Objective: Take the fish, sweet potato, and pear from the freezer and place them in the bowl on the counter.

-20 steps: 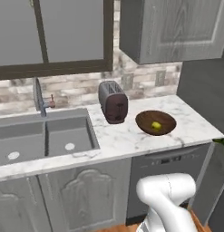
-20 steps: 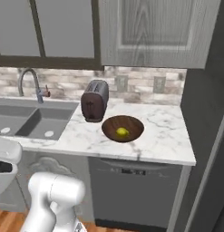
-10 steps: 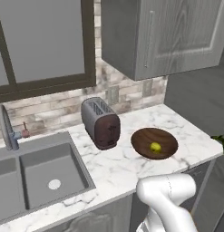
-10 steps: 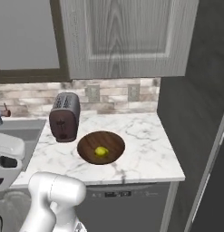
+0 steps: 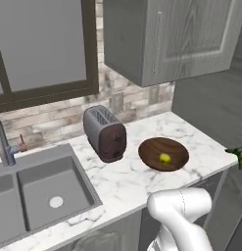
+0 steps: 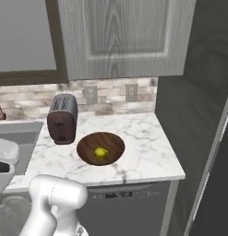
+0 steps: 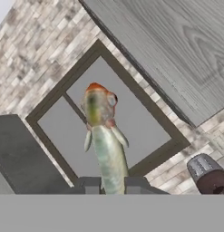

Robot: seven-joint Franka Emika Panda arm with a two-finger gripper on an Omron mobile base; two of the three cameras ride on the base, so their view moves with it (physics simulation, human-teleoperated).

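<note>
Pear (image 5: pixel 165 158) already sits in the bowl (image 5: pixel 151 147) on the counter (image 5: pixel 127 181); my jaws are clenched on the fish (image 7: pixel 103 136), sweet potato left to fetch.

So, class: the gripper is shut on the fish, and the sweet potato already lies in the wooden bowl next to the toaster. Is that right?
Not quite. The thing in the bowl is the yellow-green pear, not the sweet potato; both base views show it. The rest holds: in the hand view the gripper is shut on the fish, and the bowl sits next to the toaster.
</note>
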